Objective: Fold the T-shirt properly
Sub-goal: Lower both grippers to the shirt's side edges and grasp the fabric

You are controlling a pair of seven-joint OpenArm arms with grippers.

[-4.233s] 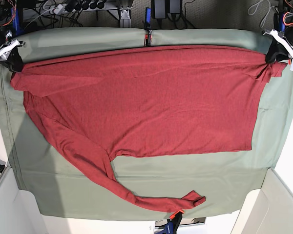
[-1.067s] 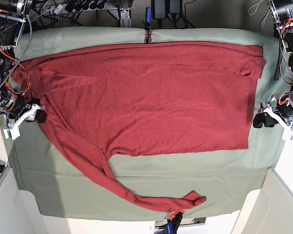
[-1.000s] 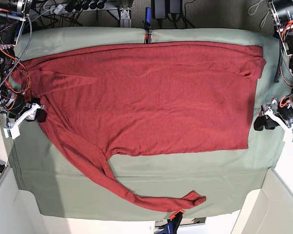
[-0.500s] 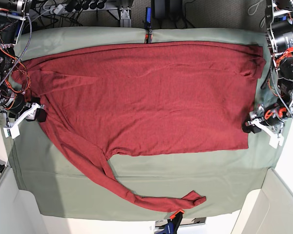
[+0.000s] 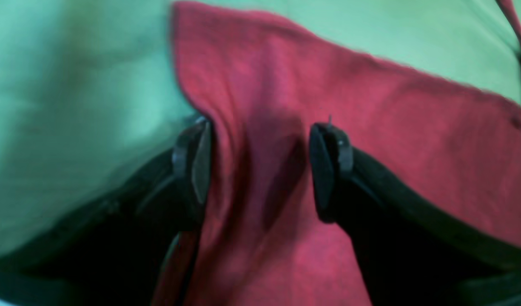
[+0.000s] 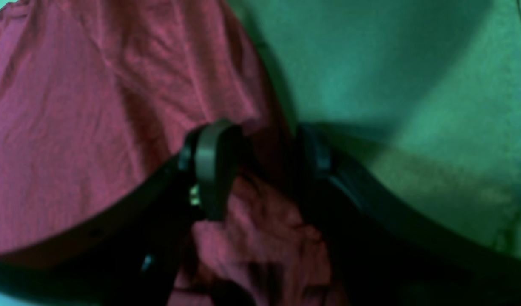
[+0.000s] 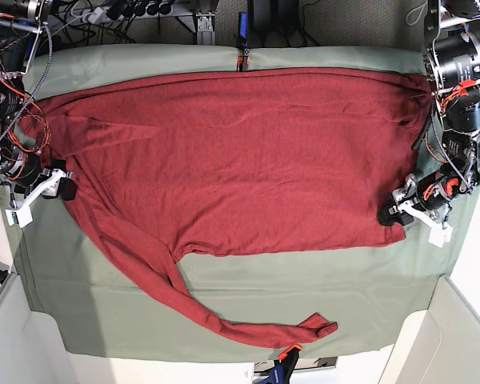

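Observation:
The dark red T-shirt [image 7: 240, 152] lies spread flat on the sage-green table cloth [image 7: 304, 288]. One long sleeve trails down to its cuff [image 7: 320, 326] near the front edge. My left gripper [image 7: 390, 214] sits at the shirt's lower right hem corner. In the left wrist view it [image 5: 262, 165] is open, with the red fabric [image 5: 413, 140] between the fingers [image 5: 198, 165]. My right gripper [image 7: 64, 186] sits at the shirt's left edge. In the right wrist view it [image 6: 264, 165] is open, with bunched red fabric [image 6: 73, 106] between the fingers [image 6: 213, 170].
Clamps hold the cloth at the back middle [image 7: 242, 58] and the front edge [image 7: 286, 352]. White bin walls stand at the front right [image 7: 464, 336] and front left [image 7: 16, 344]. Cables and arm bases crowd the back corners.
My left gripper has moved inward from beside the shirt onto its lower right hem corner. The right gripper has stayed at the shirt's left edge. The shirt lies as before.

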